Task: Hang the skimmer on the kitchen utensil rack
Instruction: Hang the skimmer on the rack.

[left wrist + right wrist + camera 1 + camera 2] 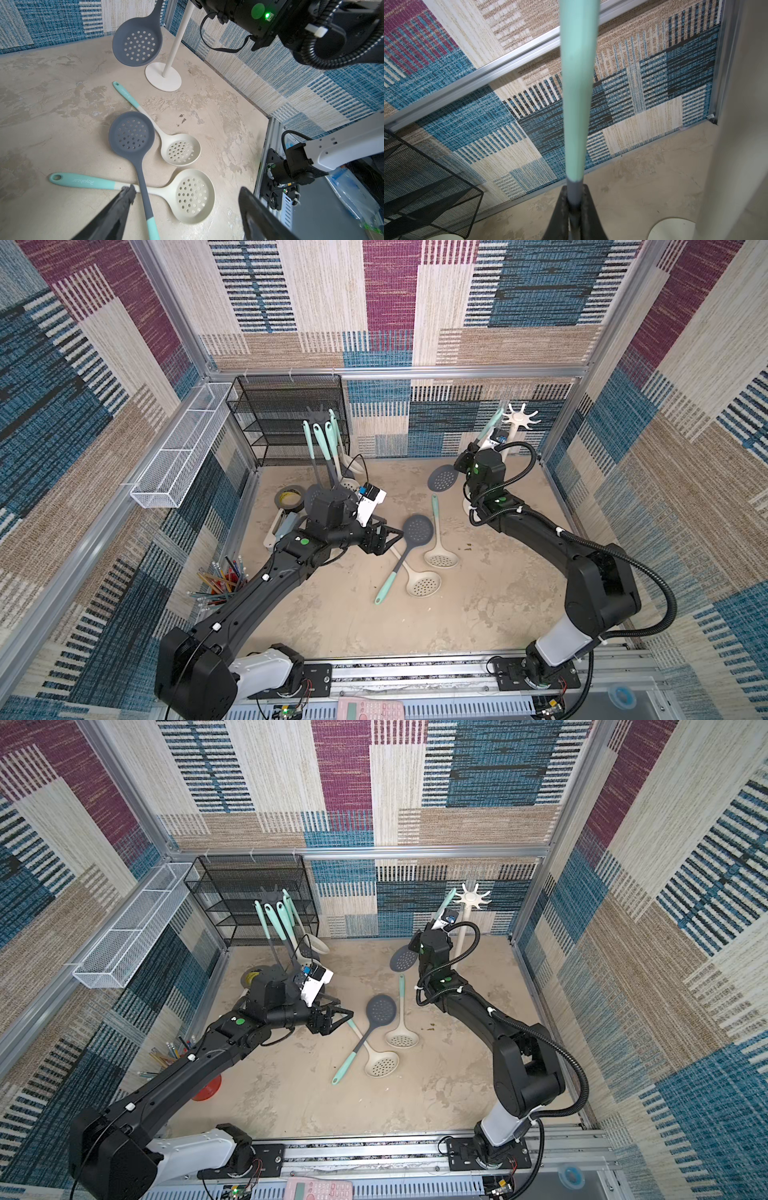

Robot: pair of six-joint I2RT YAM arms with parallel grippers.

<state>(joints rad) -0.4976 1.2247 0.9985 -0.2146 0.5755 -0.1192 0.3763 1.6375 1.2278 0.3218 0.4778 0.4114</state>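
My right gripper [574, 195] is shut on the grey neck of a skimmer, just below its teal handle [577, 83]. In both top views this skimmer's grey perforated head [443, 479] [402, 959] hangs in the air, the handle slanting up toward the white star-topped utensil rack [520, 418] [471, 898] at the back right. The left wrist view shows the same head [137, 42] above the rack's round base [163, 78]. My left gripper [392, 537] [187, 192] is open and holds nothing, high over the table, near the skimmers lying there.
A grey skimmer [417, 529] and two cream ones [440, 558] [423, 585] lie mid-table. A dark rack with several hung skimmers [320, 435] stands before a black mesh shelf [286, 418]. A white wire basket [183, 448], tape roll [289, 497] and pencil cup [220, 580] sit left.
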